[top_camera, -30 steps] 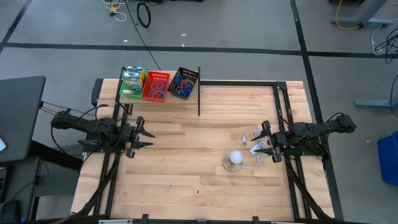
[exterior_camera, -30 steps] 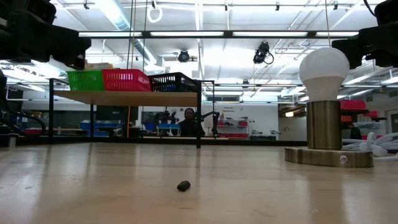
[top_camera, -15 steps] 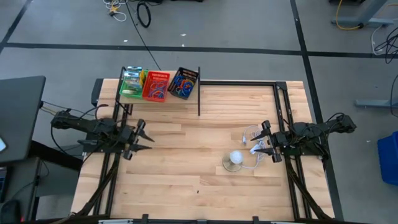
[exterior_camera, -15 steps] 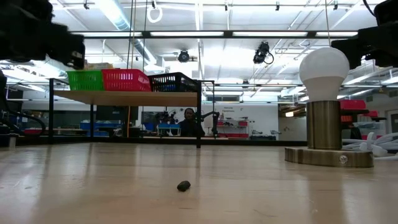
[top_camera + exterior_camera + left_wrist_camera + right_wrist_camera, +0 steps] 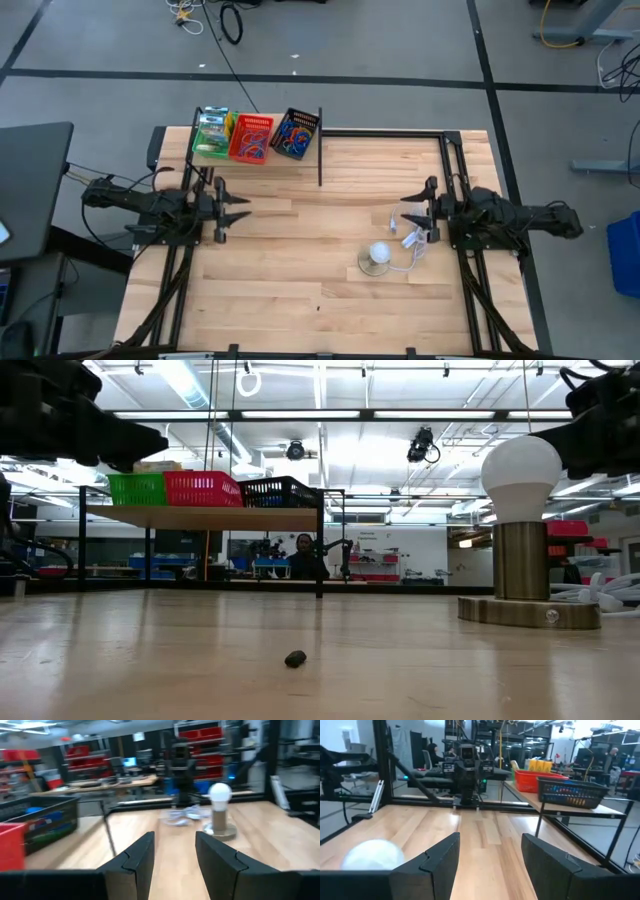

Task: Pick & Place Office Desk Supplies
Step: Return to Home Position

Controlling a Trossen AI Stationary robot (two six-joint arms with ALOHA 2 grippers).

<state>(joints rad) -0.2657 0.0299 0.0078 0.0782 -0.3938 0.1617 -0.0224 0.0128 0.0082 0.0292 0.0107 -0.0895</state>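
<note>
The supplies lie in three mesh baskets on a raised shelf at the table's far left: printed packets in the green basket [image 5: 211,135], coloured loops in the red basket [image 5: 250,139] and the black basket [image 5: 295,134]. My left gripper [image 5: 238,208] hovers open above the table's left side, level and pointing right, short of the shelf. In its wrist view the left gripper [image 5: 175,862] holds nothing. My right gripper [image 5: 408,215] hovers open at the right side, pointing left, just beyond the lamp's cord. In its own view the right gripper [image 5: 490,862] is also bare.
A white ball lamp [image 5: 379,254] on a round base stands right of centre, its white cord [image 5: 410,240] heaped below my right gripper. A small dark speck [image 5: 295,658] lies on the wood near the near edge. A thin black post [image 5: 320,160] rises at the shelf's right end.
My left gripper has moved a little toward the far edge and swung to point straight right. My right gripper has moved toward the far edge and slightly left, its arm straightening. The lamp and baskets have stayed put.
</note>
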